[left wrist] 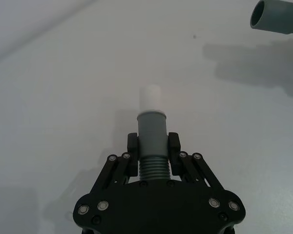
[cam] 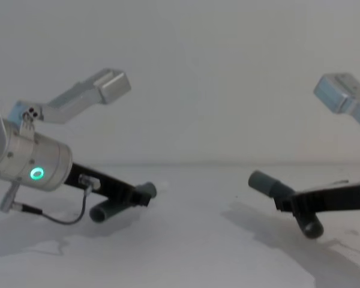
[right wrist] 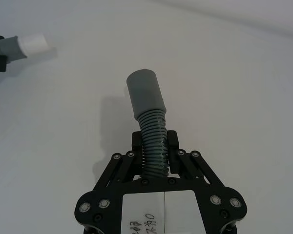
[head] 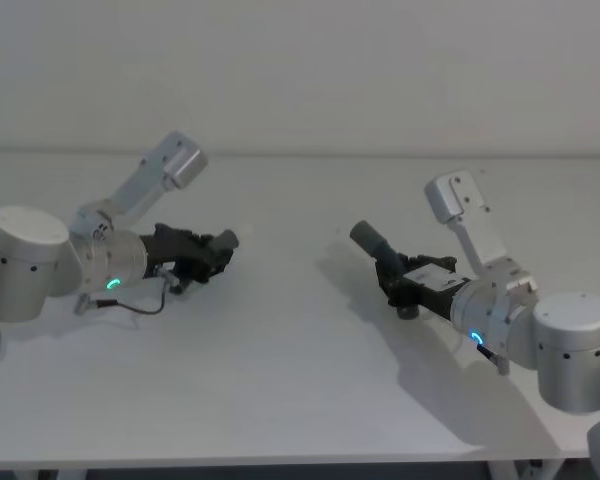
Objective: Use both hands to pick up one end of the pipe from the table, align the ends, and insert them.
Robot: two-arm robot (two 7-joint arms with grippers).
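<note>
We are holding both pipe pieces low over the white table (head: 300,400). The left gripper (left wrist: 153,146) is clamping its jaws on the white-tipped pipe piece (left wrist: 151,129), just where the ribs are meeting the smooth collar. The white tip (left wrist: 150,98) is sticking out straight ahead of the jaws. The right gripper (right wrist: 155,146) is clamping its jaws on the ribs of the grey pipe piece (right wrist: 154,131). Its wide collar (right wrist: 145,95) is standing farther ahead of the jaws and leaning a little sideways. The two ends are well apart.

We are judging both pieces to be light plastic. The ribbed part seems to be flexible, so the collar may bend away when pushed. A hold closer to the collar, on the ribs and not on the smooth surface, looks safer.
</note>
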